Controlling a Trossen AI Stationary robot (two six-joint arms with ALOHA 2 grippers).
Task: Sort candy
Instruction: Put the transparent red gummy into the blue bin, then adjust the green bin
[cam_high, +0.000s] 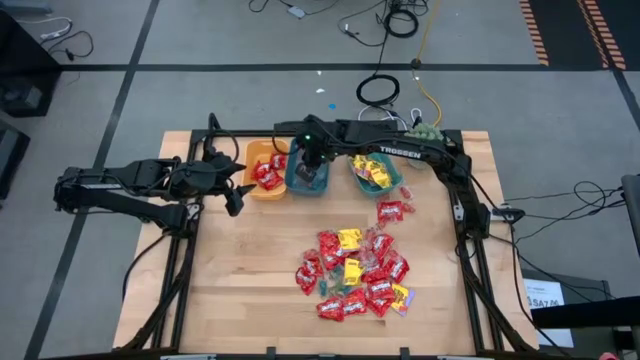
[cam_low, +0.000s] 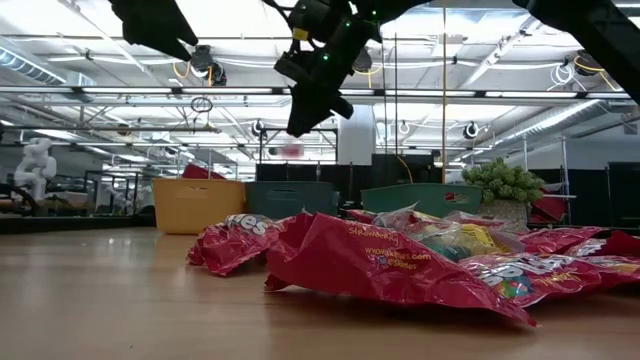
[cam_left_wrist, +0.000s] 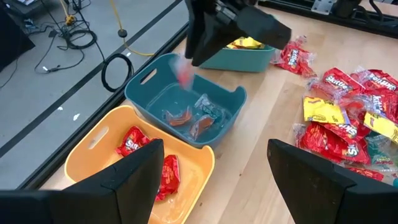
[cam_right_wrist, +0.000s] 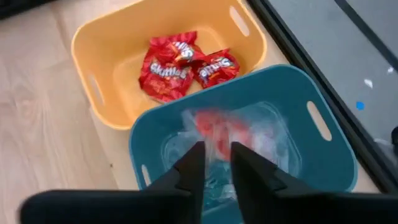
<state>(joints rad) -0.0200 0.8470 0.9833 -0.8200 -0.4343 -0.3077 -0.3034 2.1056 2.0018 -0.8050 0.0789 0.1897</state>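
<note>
So the candy pile (cam_high: 358, 272) is heaped toward the near right part of the table (cam_high: 240, 300), mostly shiny red packets with a few yellow ones mixed in, and one red packet (cam_high: 394, 210) sits a bit apart, closer to the bins. Along the far edge there are three bins side by side: an orange bin (cam_high: 262, 166) with red packets in it, a middle teal bin (cam_high: 306, 180) holding a few small clear-wrapped pieces, and another teal bin (cam_high: 374, 172) with yellow packets. The right gripper (cam_right_wrist: 215, 163) hangs right above the middle teal bin, fingers only slightly parted, and a blurry pink-red wrapped piece (cam_left_wrist: 184, 73) shows just under them, looks loose rather than pinched. The left gripper (cam_high: 236, 192) waits near the orange bin by the far left corner, fingers spread wide, nothing in them. A green spiky plant (cam_high: 424, 131) sits at the far right corner behind the right arm.
</note>
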